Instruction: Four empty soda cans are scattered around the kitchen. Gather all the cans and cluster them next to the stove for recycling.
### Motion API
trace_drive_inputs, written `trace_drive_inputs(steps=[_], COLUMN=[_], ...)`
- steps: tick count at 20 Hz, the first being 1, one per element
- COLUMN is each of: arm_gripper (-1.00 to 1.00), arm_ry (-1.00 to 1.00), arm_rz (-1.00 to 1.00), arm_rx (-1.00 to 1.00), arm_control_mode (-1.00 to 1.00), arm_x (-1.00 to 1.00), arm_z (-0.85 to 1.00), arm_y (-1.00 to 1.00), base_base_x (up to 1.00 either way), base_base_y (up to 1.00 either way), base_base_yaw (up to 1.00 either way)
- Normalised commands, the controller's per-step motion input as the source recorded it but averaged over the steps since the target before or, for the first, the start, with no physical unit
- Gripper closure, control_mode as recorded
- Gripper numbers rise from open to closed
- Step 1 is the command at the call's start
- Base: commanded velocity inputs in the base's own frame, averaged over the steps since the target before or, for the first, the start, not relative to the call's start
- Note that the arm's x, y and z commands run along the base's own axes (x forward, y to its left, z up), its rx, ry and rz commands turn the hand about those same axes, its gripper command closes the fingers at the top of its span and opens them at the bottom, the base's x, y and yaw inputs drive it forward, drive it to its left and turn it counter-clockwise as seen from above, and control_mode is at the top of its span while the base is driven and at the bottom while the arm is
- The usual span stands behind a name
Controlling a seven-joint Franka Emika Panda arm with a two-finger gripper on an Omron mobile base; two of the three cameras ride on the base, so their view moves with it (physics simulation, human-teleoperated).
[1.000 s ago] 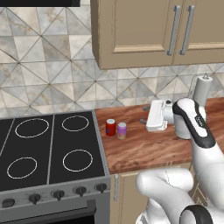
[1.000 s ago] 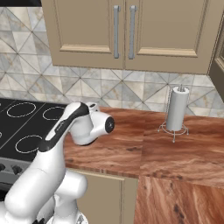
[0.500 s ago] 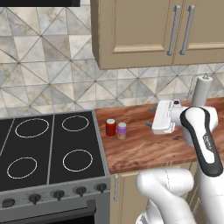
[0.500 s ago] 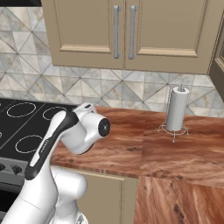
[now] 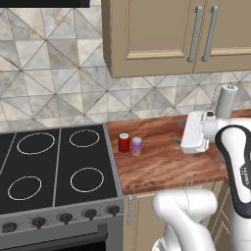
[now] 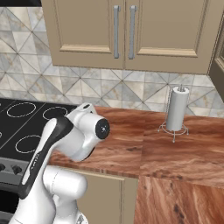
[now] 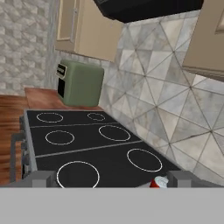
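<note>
Two cans are parked on the wood counter [image 5: 162,166] just beside the stove [image 5: 54,171] edge: a red can [image 5: 124,142] and a purple can [image 5: 136,146], near each other, both upright. The gripper [image 5: 177,133] hangs over the counter to their right, apart from them, fingers spread wide, nothing held. In the hand view a red can top [image 7: 159,182] sits low between the fingertips, stove beyond. Judged: the delivery step looks done and two cans are presumably left to fetch. Next move likely calls for pulling the arm clear and driving the base to another can; a paper-towel roll [image 6: 177,113] stands well to the right.
</note>
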Motion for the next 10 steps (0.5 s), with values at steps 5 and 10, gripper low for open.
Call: trace_drive_inputs(steps=[5,10], arm_gripper=[-1.0,-1.0], arm_ry=[0.0,-0.01], arm_rz=[0.0,0.02], arm_rx=[-0.06,-0.07], arm_control_mode=[-1.0,-1.0], arm_x=[-0.38,-0.42], arm_z=[0.21,0.23], arm_y=[-0.2,-0.14], base_base_x=[0.0,0.0], base_base_y=[0.0,0.0], base_base_yaw=[0.0,0.0])
